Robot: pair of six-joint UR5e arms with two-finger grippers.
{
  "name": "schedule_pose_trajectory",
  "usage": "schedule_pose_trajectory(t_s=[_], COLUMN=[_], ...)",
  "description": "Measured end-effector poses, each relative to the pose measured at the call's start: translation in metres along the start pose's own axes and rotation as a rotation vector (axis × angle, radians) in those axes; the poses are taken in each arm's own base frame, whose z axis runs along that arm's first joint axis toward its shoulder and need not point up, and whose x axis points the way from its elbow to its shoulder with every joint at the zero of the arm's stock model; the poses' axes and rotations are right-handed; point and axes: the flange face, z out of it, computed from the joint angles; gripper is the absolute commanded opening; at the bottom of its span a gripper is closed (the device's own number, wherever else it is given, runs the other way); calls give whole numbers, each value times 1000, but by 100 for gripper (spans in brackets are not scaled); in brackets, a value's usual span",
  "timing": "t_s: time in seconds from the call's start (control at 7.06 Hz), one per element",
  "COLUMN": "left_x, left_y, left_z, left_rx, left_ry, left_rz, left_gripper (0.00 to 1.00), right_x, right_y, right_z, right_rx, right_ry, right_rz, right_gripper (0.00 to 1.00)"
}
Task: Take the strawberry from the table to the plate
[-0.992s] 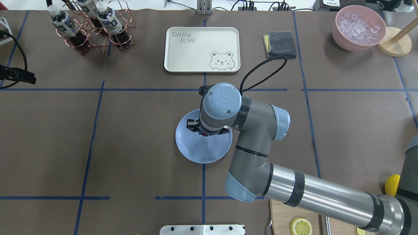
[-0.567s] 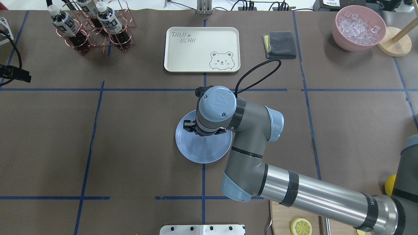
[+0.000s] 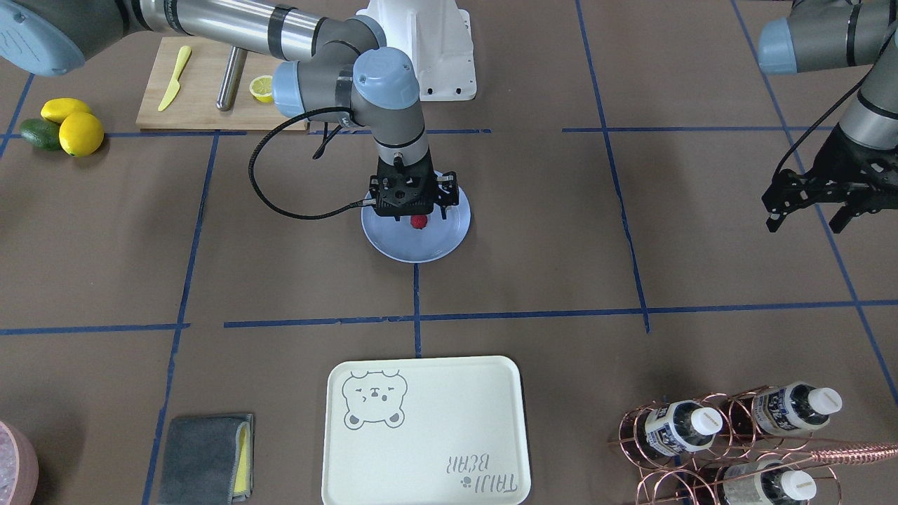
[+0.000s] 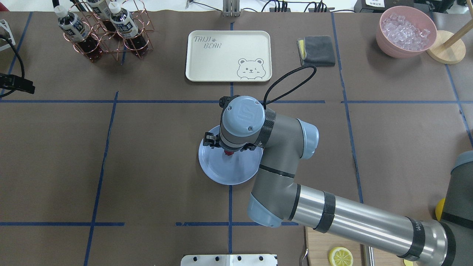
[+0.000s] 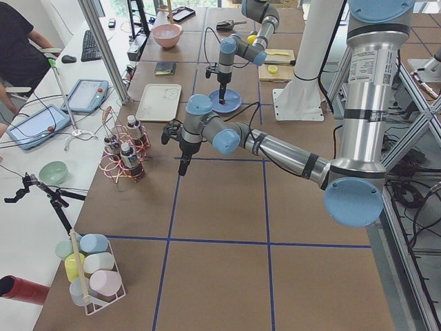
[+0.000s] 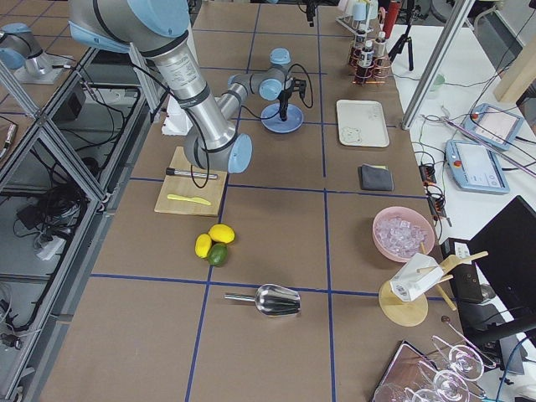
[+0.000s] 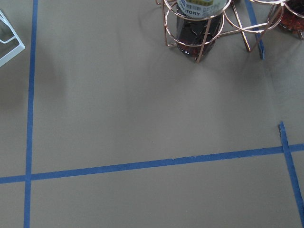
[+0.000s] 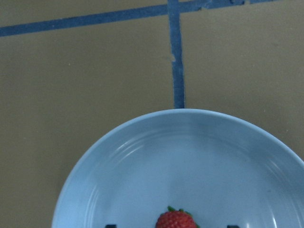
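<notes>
We see the right gripper (image 3: 415, 214) hanging straight down over the blue plate (image 8: 142, 156) at mid-table. Its jaws are spread wide, clear of the strawberry (image 8: 176, 221) lying on the plate between them. Brown table (image 4: 155, 155) paper rings the plate on every side, and the cream tray (image 4: 221, 55) sits well apart. The left gripper (image 3: 805, 226) hovers near the table's end, jaws open. Along the far edge, a pink bowl (image 4: 383, 40) holds ice (image 4: 406, 27) and a wire rack (image 4: 111, 50) holds bottles (image 4: 123, 24)

bear tray (image 4: 221, 64), bottles (image 4: 74, 27), ice bowl (image 4: 399, 53), lemons (image 3: 81, 133)
</notes>
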Motion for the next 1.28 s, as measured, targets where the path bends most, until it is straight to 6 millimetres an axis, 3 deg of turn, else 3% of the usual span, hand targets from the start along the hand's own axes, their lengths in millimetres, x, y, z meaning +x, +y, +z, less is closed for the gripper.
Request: schedule_pose_trajectory(t_s=[0.14, 0.28, 0.42, 0.57, 0.85, 1.28], left_x=[-1, -4, -12, -32, -97, -194], left_y=[0, 0, 2, 5, 18, 37], left_z=[0, 0, -3, -8, -22, -26], left_rx=[0, -2, -13, -30, -44, -116], left_ry=[-1, -1, 10, 28, 24, 12], left_rz=[-2, -6, -5, 11, 56, 113], left_gripper=[100, 100, 100, 100, 100, 100], right_x=[0, 5, 19, 47, 146, 314], right_y=[-8, -18, -28, -41, -86, -155], right_z=[-24, -61, -102, -137, -181, -224], right_rx=[-6, -10, -2, 12, 10, -81], right_ry=[-3, 10, 43, 90, 155, 166], right_rz=[11, 27, 23, -20, -143, -268], right_gripper=[100, 100, 100, 100, 100, 100])
